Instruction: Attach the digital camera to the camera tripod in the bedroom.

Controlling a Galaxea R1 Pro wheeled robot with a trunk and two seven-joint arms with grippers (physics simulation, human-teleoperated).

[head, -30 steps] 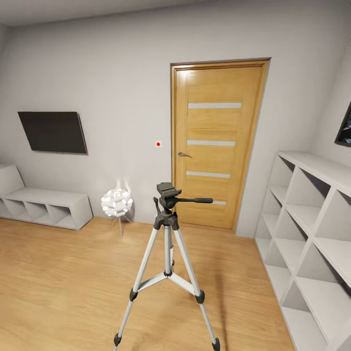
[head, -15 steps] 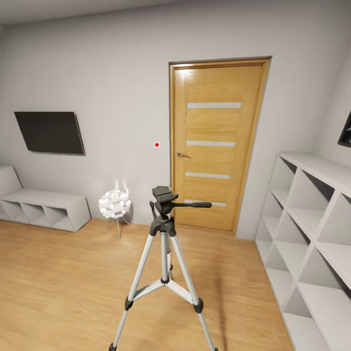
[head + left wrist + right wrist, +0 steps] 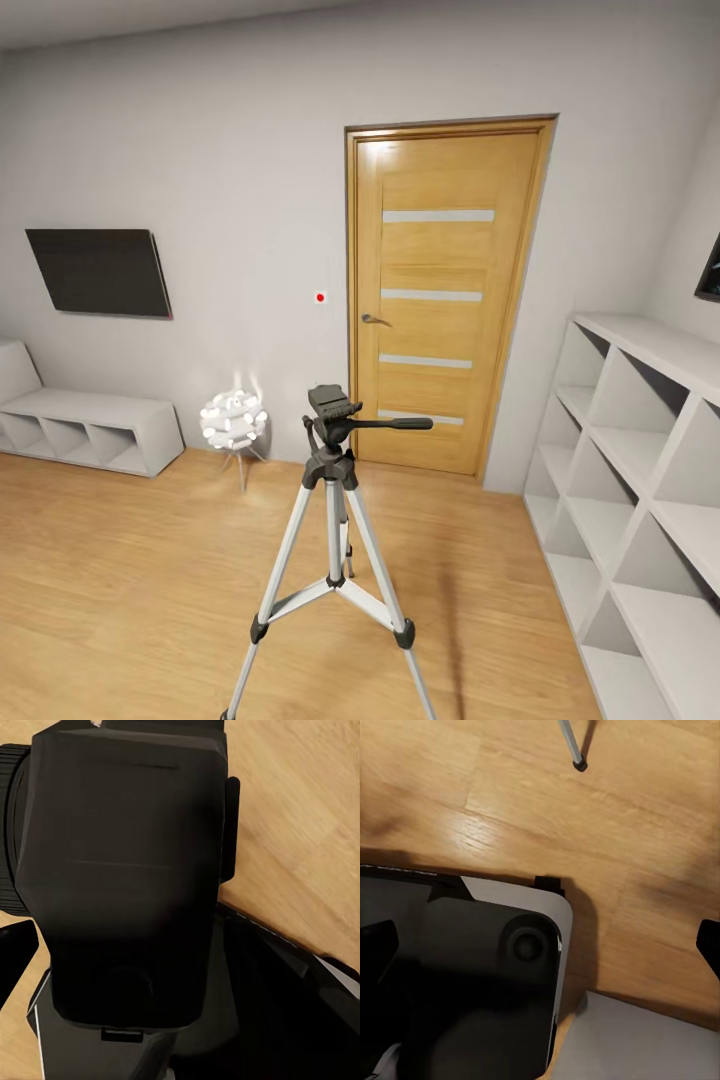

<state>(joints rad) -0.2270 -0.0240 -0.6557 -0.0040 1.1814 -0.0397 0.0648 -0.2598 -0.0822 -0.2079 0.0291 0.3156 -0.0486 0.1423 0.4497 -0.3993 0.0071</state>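
Head view: silver-legged, black-jointed camera tripod on wood-plank floor.

Silver-legged camera tripod stands mid-floor, before wooden door; white cubby shelves right, round white floor lamp behind-left.

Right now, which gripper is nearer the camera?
Left. The left gripper has the camera right against it, close up; the right gripper hangs over the wood floor, a tripod foot ahead.
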